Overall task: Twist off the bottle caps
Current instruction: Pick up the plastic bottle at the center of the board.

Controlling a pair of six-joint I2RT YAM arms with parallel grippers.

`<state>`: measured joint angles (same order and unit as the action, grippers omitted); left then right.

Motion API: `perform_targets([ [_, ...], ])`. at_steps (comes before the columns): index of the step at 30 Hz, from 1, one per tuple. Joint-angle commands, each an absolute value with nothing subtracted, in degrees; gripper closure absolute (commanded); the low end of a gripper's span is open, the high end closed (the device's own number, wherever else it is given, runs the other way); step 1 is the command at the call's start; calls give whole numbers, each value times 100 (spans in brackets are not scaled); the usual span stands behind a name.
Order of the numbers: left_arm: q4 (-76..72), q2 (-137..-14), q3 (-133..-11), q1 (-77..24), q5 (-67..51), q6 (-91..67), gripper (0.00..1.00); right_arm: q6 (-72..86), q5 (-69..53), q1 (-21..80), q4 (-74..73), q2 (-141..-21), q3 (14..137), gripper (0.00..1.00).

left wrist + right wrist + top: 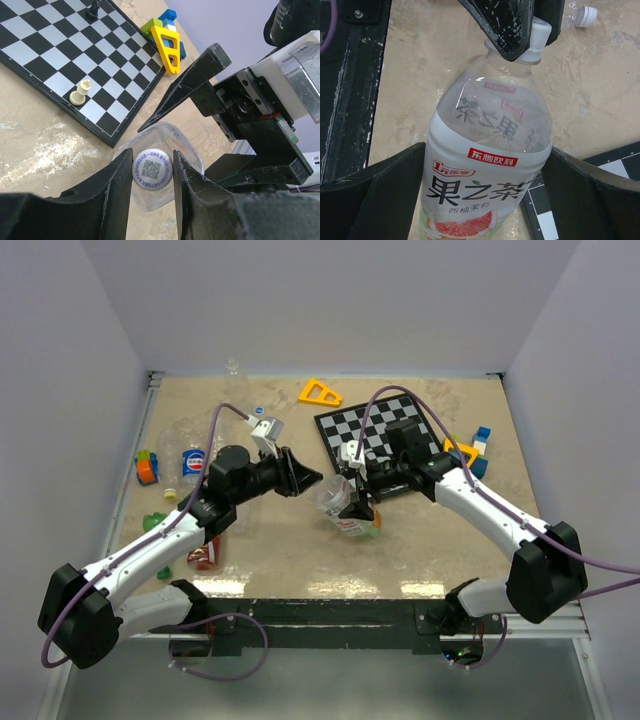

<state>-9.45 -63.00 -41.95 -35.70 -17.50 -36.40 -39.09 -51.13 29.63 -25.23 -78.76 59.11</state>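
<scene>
A bottle (345,508) with a white-green-orange label is held tilted above mid-table, between both grippers. In the left wrist view its white cap (152,169), printed with a QR code, sits squeezed between my left gripper's (151,155) fingers. Seen from above, that left gripper (312,480) reaches in from the left and hides the cap. My right gripper (485,149) straddles the bottle's (485,165) labelled body, a finger against each side. Up at the neck, the cap (540,37) shows between the left fingers (510,25). From above, the right gripper (355,502) covers the bottle's middle.
A chessboard (375,435) with a white piece (80,92) lies just behind the bottle. A yellow triangle (320,393) and coloured blocks (478,445) sit further back. Other bottles rest at the left: a cola-labelled one (195,460), a green one (155,522), a red-yellow one (205,555).
</scene>
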Motion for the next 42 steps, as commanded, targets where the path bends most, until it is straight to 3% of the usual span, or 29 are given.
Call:
perform_targets([
  [1,-1380,-6117,-4421,-3595,-1556,-3779,100,-3543,-4878,3006,-2189,-7875,5897,3],
  [13,-1643,-5818,-4157,-3595,-1485,-3955,100,-3278,-5097,3006,-2145,-8147,5950,2],
  [16,-1687,-5818,-4131,-3595,-1477,-3981,100,-3331,-5194,3006,-2214,-8156,5976,8],
  [18,-1696,-5810,-4131,-3603,-1485,-3981,100,-3383,-5282,3006,-2267,-8139,5994,17],
  [25,-1696,-5731,-4078,-3586,-1459,-3859,100,-3691,-5449,3006,-2540,-8104,6091,67],
  [28,-1644,-5608,-4096,-3595,-1433,-3745,100,-3893,-5467,2997,-2680,-8042,6100,79],
  [32,-1328,-5327,-4183,-3568,-1310,-3446,75,-4279,-5511,3006,-2935,-7945,6135,84],
  [40,-265,-4694,-4544,-3524,-950,-2506,2,-4930,-5423,2997,-3357,-7673,6161,89],
  [42,-36,-4536,-4605,-3516,-923,-2286,0,-5097,-5388,2988,-3427,-7577,6144,89],
])
